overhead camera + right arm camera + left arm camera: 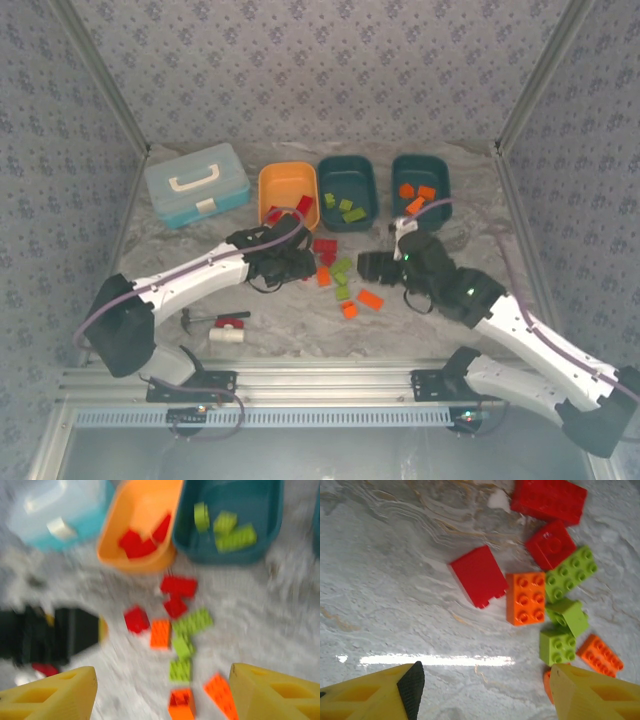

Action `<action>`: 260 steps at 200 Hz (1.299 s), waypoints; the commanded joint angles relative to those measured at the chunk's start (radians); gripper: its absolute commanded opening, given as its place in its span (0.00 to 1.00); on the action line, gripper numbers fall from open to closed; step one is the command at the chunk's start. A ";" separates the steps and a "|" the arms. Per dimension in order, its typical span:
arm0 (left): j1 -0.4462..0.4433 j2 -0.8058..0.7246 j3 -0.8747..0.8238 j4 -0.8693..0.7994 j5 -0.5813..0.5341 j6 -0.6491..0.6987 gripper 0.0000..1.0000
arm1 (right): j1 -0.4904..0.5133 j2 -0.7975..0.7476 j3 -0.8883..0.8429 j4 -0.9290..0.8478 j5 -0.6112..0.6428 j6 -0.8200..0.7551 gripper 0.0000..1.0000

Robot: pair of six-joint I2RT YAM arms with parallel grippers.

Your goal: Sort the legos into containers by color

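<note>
- The left arm (190,272) reaches low and long from the near-left corner of the table (430,335) toward 2 o'clock. The left gripper (303,263) ends at the 9 o'clock side of the loose bricks.
- In the left wrist view its yellow fingers (375,697) stand well apart, gripping nothing, with bare marbled surface in the gap.
- The right arm (520,325) rises from the near-right corner toward 10 o'clock, bent at the elbow. The right gripper (372,266) meets the same pile from 3 o'clock.
- Its fingers (272,692) are likewise spread and hold nothing. The right wrist view is blurred, and an orange brick (181,705) lies on the table below the gap.
- The two grippers face each other across the pile, near but apart.
- The loose legos (338,275), red, orange and lime green, sit in a tight cluster mid-table, several touching one another.
- At 12 o'clock from the pile three tubs stand in a row:
  - the orange tub (283,183) holds red bricks (303,207);
  - the middle teal tub (362,175) holds green bricks (348,208);
  - the right teal tub (420,168) holds orange bricks (418,195).
- The orange tub's near rim lies just beside the left wrist, and the right teal tub's near rim just beside the right wrist.
- Bare table opens at 6 o'clock of the pile, toward the arm bases.
- A light blue case (195,183) stands at 10 o'clock near the left wall.
- A red-handled tool (225,325) lies at 7 o'clock, close under the left arm.
</note>
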 commanded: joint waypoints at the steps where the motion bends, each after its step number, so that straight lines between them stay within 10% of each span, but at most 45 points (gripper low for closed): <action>1: 0.002 0.043 0.027 0.016 -0.030 -0.085 0.70 | 0.079 -0.051 -0.078 0.009 0.058 0.082 0.72; 104: 0.018 0.318 0.154 0.021 -0.113 -0.161 0.73 | 0.188 -0.072 -0.127 0.014 0.132 0.139 0.72; 159: 0.027 0.378 0.147 0.063 -0.099 -0.159 0.59 | 0.192 -0.077 -0.132 0.006 0.140 0.150 0.72; 203: 0.025 0.304 0.104 0.080 -0.134 -0.153 0.19 | 0.188 -0.051 -0.144 -0.008 0.154 0.170 0.73; 260: 0.076 0.097 0.226 -0.076 -0.182 -0.009 0.19 | 0.182 0.097 -0.131 0.024 0.103 0.183 0.74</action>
